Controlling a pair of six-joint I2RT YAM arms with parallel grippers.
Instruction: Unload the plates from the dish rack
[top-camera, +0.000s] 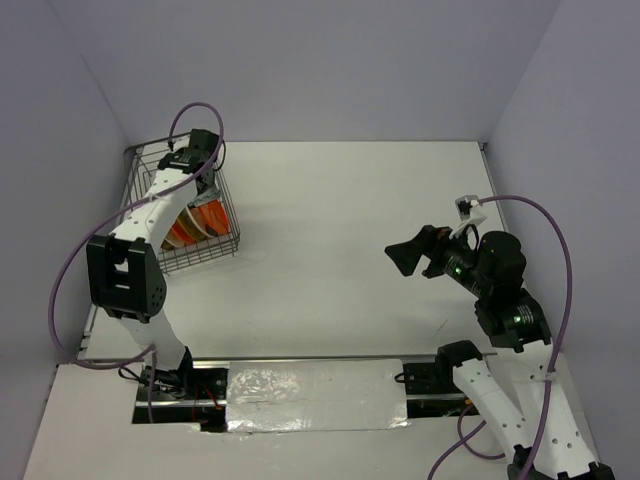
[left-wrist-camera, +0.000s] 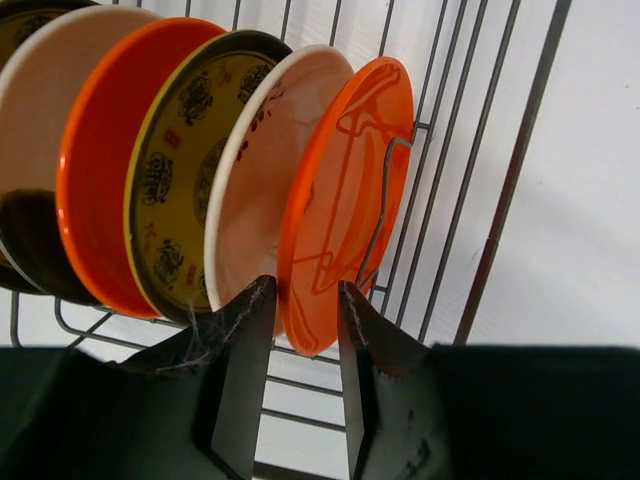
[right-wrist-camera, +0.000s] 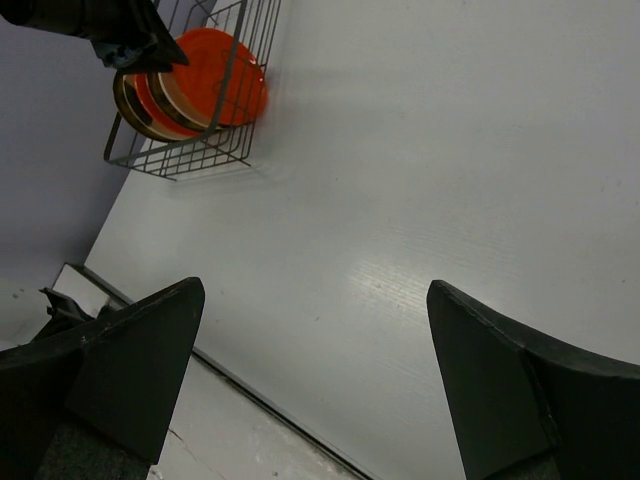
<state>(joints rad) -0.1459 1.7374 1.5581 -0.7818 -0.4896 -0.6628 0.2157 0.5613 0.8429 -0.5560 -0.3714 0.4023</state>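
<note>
The grey wire dish rack (top-camera: 222, 245) stands at the table's far left; it also shows in the right wrist view (right-wrist-camera: 190, 158). Several plates (top-camera: 190, 222) stand on edge in it. In the left wrist view they run from cream, orange (left-wrist-camera: 95, 170), olive-yellow with a dark brown pattern (left-wrist-camera: 180, 170) and cream with a blotch (left-wrist-camera: 262, 170) to an end orange plate (left-wrist-camera: 345, 170). My left gripper (left-wrist-camera: 303, 300) reaches into the rack (top-camera: 205, 185). Its jaws are narrowed onto the end orange plate's lower rim. My right gripper (top-camera: 405, 258) hangs open and empty above the table's right part (right-wrist-camera: 315, 300).
A wire prong (left-wrist-camera: 380, 210) stands in front of the end orange plate. The rack's side bars (left-wrist-camera: 500, 200) rise just right of it. Grey walls enclose the table on three sides. A taped strip (top-camera: 310, 395) lies along the near edge between the arm bases.
</note>
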